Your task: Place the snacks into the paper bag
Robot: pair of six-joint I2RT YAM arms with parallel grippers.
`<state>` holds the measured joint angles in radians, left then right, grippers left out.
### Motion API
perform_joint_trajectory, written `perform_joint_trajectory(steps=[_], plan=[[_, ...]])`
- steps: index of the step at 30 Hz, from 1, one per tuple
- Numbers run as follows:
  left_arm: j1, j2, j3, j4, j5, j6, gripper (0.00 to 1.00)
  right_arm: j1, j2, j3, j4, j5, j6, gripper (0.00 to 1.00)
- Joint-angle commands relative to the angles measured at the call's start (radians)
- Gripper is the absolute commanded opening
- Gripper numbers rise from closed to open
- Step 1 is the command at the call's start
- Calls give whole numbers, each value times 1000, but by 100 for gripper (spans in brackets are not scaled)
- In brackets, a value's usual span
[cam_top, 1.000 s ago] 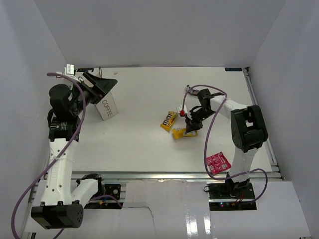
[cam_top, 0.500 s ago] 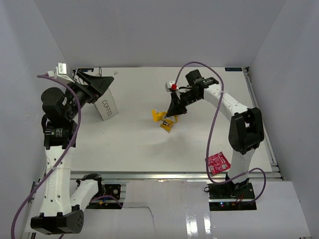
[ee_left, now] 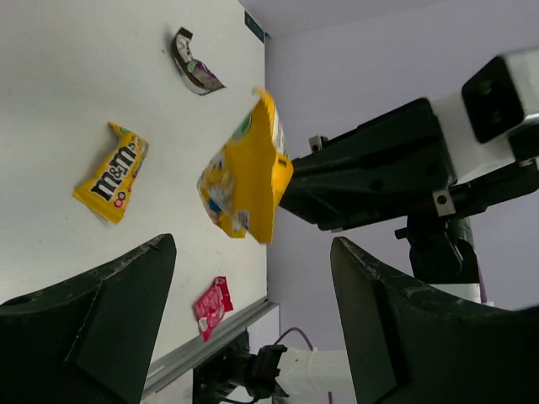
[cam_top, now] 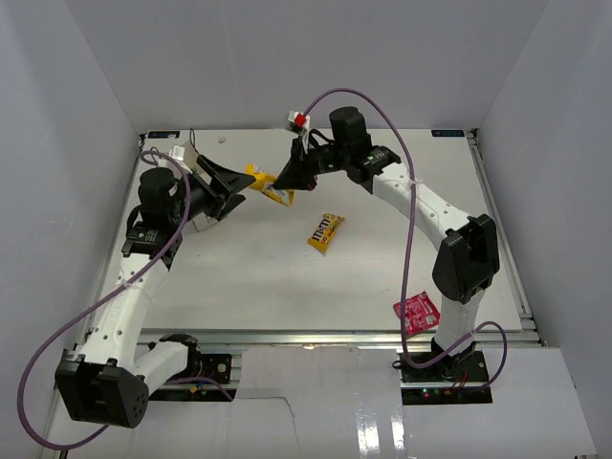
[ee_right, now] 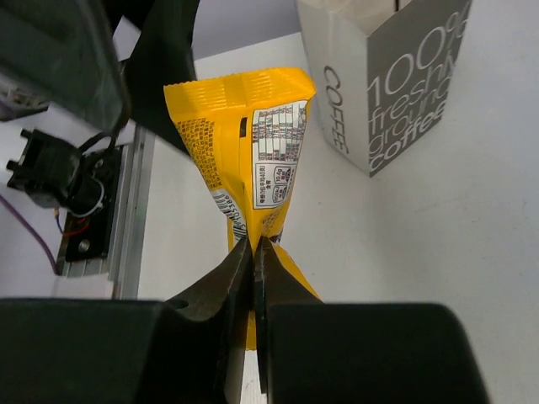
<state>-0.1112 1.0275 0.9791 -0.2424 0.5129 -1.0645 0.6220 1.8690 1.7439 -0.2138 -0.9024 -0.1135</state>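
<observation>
Right gripper (ee_right: 253, 248) is clamped tight on a yellow candy packet (ee_right: 244, 143), pinching it around its middle, and the packet is up in the air, clear of the table (cam_top: 287, 287). The top view puts it over the far left part of the table, right in front of the left gripper (cam_top: 239, 189). That left claw stands wide open with nothing in it. Its own camera shows the yellow packet hanging in the gap between its two dark fingers (ee_left: 101, 328), touching neither.

The paper bag (ee_right: 396, 93) stands upright on the table near the far left corner, "COFFEE" printed down its white side, just beyond the held packet in the right wrist view. From above it is mostly hidden behind the left gripper.

On the table, a yellow M&M's packet (cam_top: 325, 232) lies flat around the middle. A pink-red packet (cam_top: 418, 313) sits by the near edge toward the right corner, close beside the right arm. A dark, curled packet (ee_left: 194, 71) lies up by the far edge. All three are outside the bag.
</observation>
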Motion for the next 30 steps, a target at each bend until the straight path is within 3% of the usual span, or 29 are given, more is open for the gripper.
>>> perform_joint_trajectory(steps=[1,6,11,21,30], plan=[[-79,8,-5,86,-56,-35,84,27,-11,43,136,110,190,8],[-143,68,4,124,-100,-35,84,62,-28,23,145,157,242,8],[-147,71,4,140,-138,-20,76,64,-47,-6,152,139,245,8],[-147,56,66,19,-221,121,79,30,-83,-66,172,42,232,8],[-147,69,87,12,-246,167,79,10,-111,-129,246,-64,283,8]])
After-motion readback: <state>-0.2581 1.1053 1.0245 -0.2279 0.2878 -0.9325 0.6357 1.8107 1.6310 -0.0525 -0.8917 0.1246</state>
